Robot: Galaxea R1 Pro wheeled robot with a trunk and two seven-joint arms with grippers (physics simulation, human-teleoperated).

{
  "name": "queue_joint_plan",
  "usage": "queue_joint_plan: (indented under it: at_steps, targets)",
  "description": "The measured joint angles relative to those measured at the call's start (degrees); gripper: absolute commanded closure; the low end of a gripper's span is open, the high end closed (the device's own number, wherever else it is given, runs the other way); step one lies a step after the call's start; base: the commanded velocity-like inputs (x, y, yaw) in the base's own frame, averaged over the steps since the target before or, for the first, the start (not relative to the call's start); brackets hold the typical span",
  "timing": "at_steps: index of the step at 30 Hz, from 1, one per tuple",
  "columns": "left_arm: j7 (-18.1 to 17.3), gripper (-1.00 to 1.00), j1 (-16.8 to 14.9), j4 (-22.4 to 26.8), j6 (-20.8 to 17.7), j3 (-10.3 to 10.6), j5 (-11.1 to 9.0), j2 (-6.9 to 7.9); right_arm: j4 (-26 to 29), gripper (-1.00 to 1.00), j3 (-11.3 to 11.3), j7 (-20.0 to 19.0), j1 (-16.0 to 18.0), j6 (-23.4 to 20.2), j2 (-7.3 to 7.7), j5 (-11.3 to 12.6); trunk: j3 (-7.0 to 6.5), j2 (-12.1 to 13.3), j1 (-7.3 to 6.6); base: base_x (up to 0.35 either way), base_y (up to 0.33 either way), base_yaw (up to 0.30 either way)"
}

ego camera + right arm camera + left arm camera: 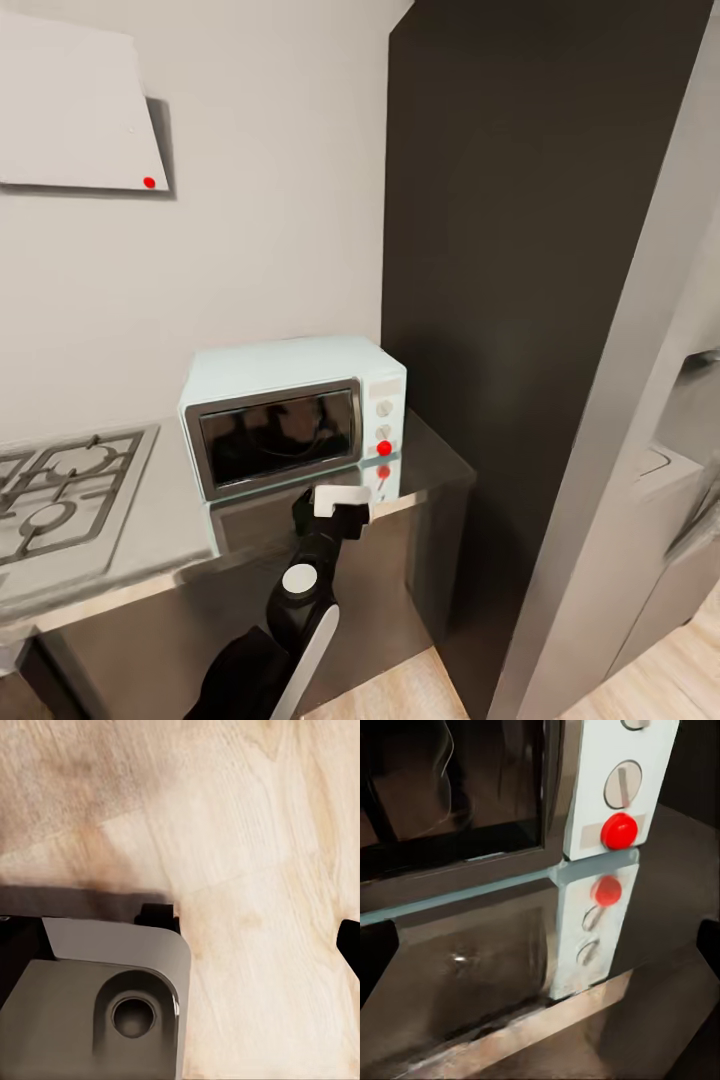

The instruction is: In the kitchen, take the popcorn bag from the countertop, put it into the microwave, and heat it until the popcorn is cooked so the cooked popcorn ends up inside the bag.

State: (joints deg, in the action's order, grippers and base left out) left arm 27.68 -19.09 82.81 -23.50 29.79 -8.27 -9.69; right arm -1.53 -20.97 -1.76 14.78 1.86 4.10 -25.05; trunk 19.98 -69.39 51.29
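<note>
The mint-blue microwave [295,420] stands on the grey countertop [170,545] with its dark glass door shut. The round light [384,447] on its white panel glows red. My left gripper [336,497] hovers open just in front of the microwave's lower right corner, touching nothing. In the left wrist view the panel [619,787], its red light [619,830] and their mirror image in the countertop [660,900] lie close ahead of the left gripper [540,952]. My right gripper [180,945] hangs open over the wooden floor [247,817]. The popcorn bag and popcorn are hidden.
A grey gas hob [60,490] with grey grates lies left of the microwave. A tall fridge with a dark side [520,250] rises at the countertop's right end. A white wall box [70,100] with a red dot hangs above. A grey part of the robot's base [90,1005] sits under the right gripper.
</note>
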Motion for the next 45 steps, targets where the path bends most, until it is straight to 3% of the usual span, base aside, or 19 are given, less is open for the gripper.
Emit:
queue_joint_plan:
  at_steps: [10,15,19,21,24,25,27,30,32,34,35,36,41,45]
  targets:
    - [-0.24,-1.00,0.00,-1.06,0.13,0.92,-0.76,0.03,-0.03,-1.00,0.02,0.00,0.00,-0.11,0.00,-0.08,0.00,0.00,0.00,-0.346,0.000,0.000]
    - [-0.47,-1.00,0.00,-14.30,0.74,0.37,-8.65,0.43,-0.03,-1.00,0.02,0.00,0.00,-0.02,0.01,-0.08,0.00,0.00,0.00,-0.341,0.000,0.000]
    - [-0.50,-1.00,0.01,-26.65,1.24,0.00,-19.69,2.23,-0.04,-1.00,0.11,0.01,0.00,0.05,-0.23,-0.14,0.01,0.00,0.00,-0.337,0.000,0.000]
    - [-0.53,-1.00,0.03,-35.83,3.82,-0.04,-25.11,3.00,-0.06,-1.00,0.16,0.01,0.00,0.05,-0.17,-0.16,0.01,0.00,0.00,-0.343,0.000,0.000]
    - [-0.54,-1.00,0.02,-46.80,9.18,-0.09,-28.84,3.17,-0.03,-1.00,0.20,0.01,0.00,-0.01,0.05,-0.17,0.01,0.00,0.00,-0.343,0.000,0.000]
    - [-0.59,-1.00,0.01,-50.04,10.16,-0.14,-29.29,3.19,-0.01,-1.00,0.23,0.01,0.00,-0.02,0.09,-0.20,0.01,0.00,0.00,-0.259,0.000,0.000]
    - [-3.07,-1.00,0.03,-64.38,11.87,-0.39,-30.07,3.13,0.02,-1.00,0.27,0.01,0.00,-0.03,0.09,-0.32,0.02,-0.01,-0.02,-0.050,0.000,0.000]
    - [-4.25,-1.00,-0.02,-73.26,12.13,-0.46,-30.29,3.26,0.02,-1.00,0.28,0.01,0.00,-0.03,0.09,-0.35,0.01,-0.01,-0.03,-0.009,0.000,0.000]
    - [-10.01,-1.00,0.11,-79.60,12.23,-0.55,-32.40,3.27,0.02,-1.00,0.28,0.02,0.00,-0.03,0.10,-0.35,0.01,-0.01,-0.03,-0.002,0.000,0.000]
    - [-16.63,-1.00,0.41,-81.55,12.28,-0.52,-34.08,3.86,0.02,-1.00,0.28,0.02,0.00,0.02,0.09,-0.35,0.01,-0.01,-0.03,-0.001,0.000,0.000]
    - [-21.30,-1.00,0.39,-82.26,12.28,-0.48,-34.86,4.88,0.02,-1.00,0.28,0.02,0.00,0.02,0.10,-0.35,0.01,-0.01,-0.03,0.000,0.000,0.000]
    - [-22.72,-1.00,0.35,-82.45,12.38,-0.48,-35.08,5.28,0.02,-1.00,0.28,0.02,0.00,0.03,0.09,-0.35,0.00,-0.01,-0.03,0.000,0.000,0.000]
    - [-25.30,-1.00,2.12,-82.80,19.86,-0.47,-35.55,5.91,0.02,-1.00,0.28,0.02,0.00,0.10,0.12,-0.28,0.01,-0.01,-0.03,0.000,0.000,0.000]
    - [-25.50,-1.00,5.52,-82.81,22.31,-0.47,-35.60,5.89,0.01,-1.00,0.28,0.02,0.00,0.04,0.11,-0.22,0.01,-0.01,-0.03,0.000,0.000,0.000]
